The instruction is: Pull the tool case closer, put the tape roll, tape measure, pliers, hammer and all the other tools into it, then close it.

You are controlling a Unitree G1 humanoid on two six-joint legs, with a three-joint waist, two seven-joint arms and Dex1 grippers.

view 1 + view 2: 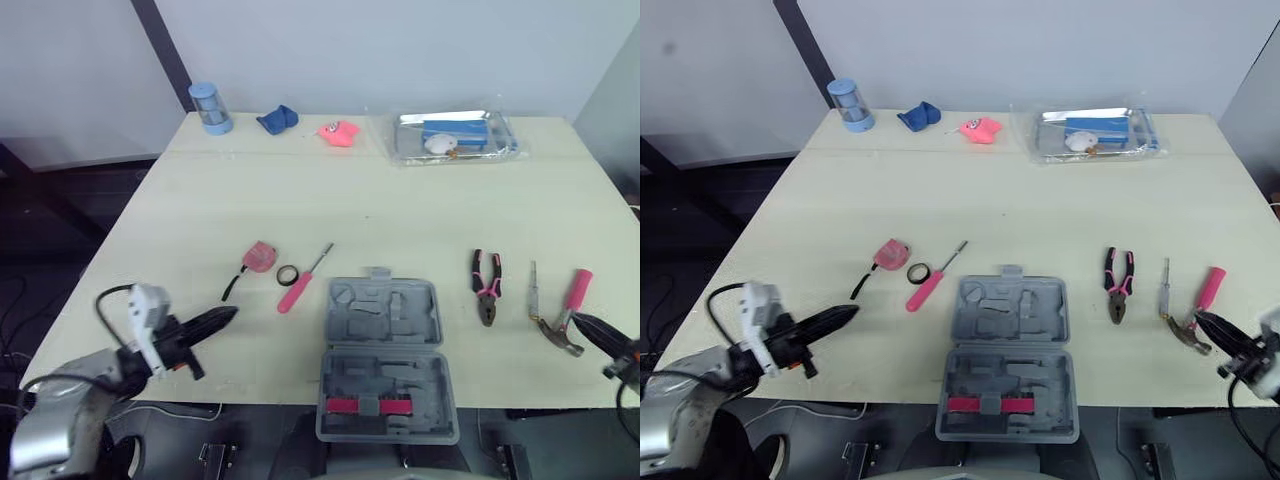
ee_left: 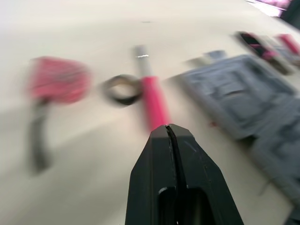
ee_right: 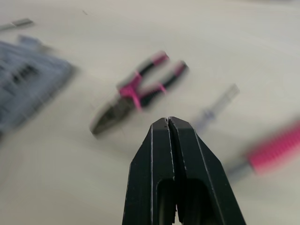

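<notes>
The grey tool case (image 1: 385,360) lies open at the table's near edge, its front half hanging over it. To its left lie a pink-handled screwdriver (image 1: 302,279), a black tape roll (image 1: 287,274) and a pink tape measure (image 1: 258,257). To its right lie the pliers (image 1: 486,287), a small clear-handled screwdriver (image 1: 533,288) and the pink-handled hammer (image 1: 567,312). My left gripper (image 1: 228,316) is shut and empty, near the table's front left, short of the tape measure. Shut and empty too, my right gripper (image 1: 588,325) hovers beside the hammer head.
Along the far edge stand a blue cylindrical container (image 1: 209,108), a blue cloth (image 1: 277,120), a pink toy (image 1: 338,133) and a clear plastic bag of items (image 1: 455,136). The light table (image 1: 370,200) lies bare between that row and the tools.
</notes>
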